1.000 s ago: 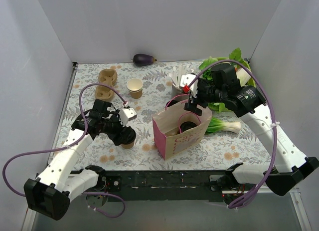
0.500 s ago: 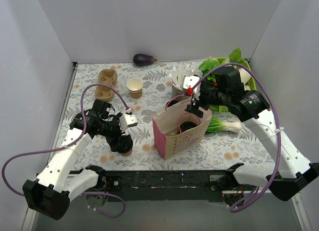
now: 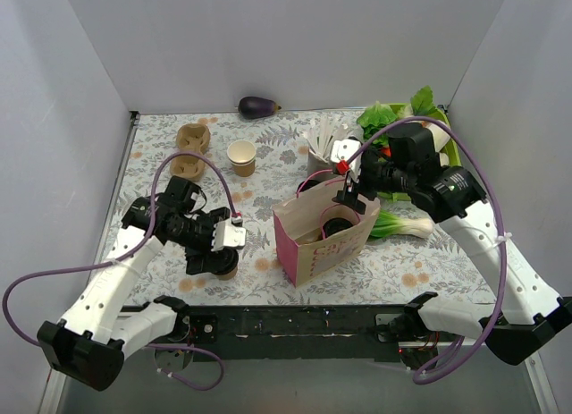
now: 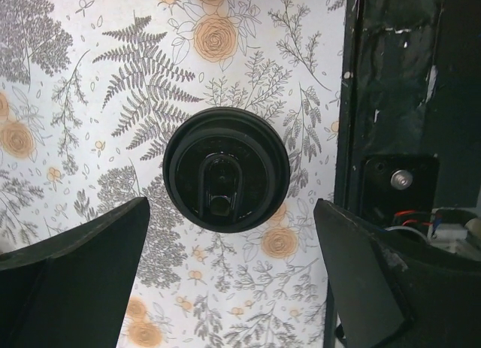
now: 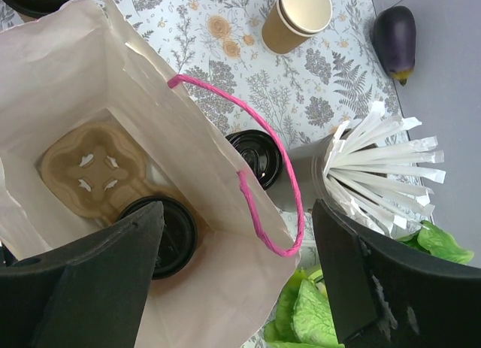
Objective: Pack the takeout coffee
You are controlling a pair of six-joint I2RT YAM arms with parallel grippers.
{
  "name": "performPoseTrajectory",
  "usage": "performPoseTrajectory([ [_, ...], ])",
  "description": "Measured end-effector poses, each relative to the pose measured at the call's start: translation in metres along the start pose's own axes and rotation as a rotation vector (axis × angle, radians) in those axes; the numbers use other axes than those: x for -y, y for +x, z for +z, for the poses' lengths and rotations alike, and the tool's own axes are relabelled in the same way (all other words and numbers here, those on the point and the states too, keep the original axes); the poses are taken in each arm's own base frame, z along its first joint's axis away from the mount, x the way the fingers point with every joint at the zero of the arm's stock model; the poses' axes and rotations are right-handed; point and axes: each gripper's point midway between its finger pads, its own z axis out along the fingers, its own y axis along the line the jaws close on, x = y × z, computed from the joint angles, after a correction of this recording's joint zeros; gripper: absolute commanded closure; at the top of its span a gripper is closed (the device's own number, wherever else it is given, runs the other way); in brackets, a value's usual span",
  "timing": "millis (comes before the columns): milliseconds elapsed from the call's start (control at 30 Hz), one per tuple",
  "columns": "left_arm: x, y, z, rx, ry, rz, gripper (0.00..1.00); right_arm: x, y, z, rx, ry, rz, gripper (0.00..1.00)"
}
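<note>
**Coffee straight below my left gripper**

Near the front edge, left of centre, the takeout coffee (image 4: 225,167) stands upright. Its lid is centred beneath my left gripper (image 4: 229,207), jaws spread wide, touching nothing. My right gripper (image 5: 233,213), fingers likewise parted, hovers over the paper bag (image 3: 308,246).

The takeout coffee (image 4: 225,179) stands upright on the tabletop directly below the left gripper (image 4: 230,209), centred in the gap between its two spread fingers (image 4: 83,265) and touching neither. From the wrist view only its round black plastic lid shows, glossy, with a raised rim and a sip tab closed down the middle. From the top view a sliver of the kraft-brown paper wall (image 3: 229,272) shows under the gripper. A second lidded cup (image 5: 167,235) sits upright below the right gripper (image 5: 239,207), toward its left finger; a third lidded cup (image 5: 257,158) stands just beyond that gripper's fingertips.
</note>
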Motion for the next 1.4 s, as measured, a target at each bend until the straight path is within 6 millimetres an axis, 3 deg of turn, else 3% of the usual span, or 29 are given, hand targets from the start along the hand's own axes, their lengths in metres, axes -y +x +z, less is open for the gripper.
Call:
performPoseTrajectory([
  [400,-0.016,0.015,0.031,-0.070,0.172,0.110,0.11,-0.004,0.003,-0.005,-0.002,0.007,-0.001,0.13],
  [1400,-0.014,0.023,0.035,-0.102,0.198,0.091,0.14,-0.003,0.009,-0.005,-0.022,0.020,-0.001,0.12],
])
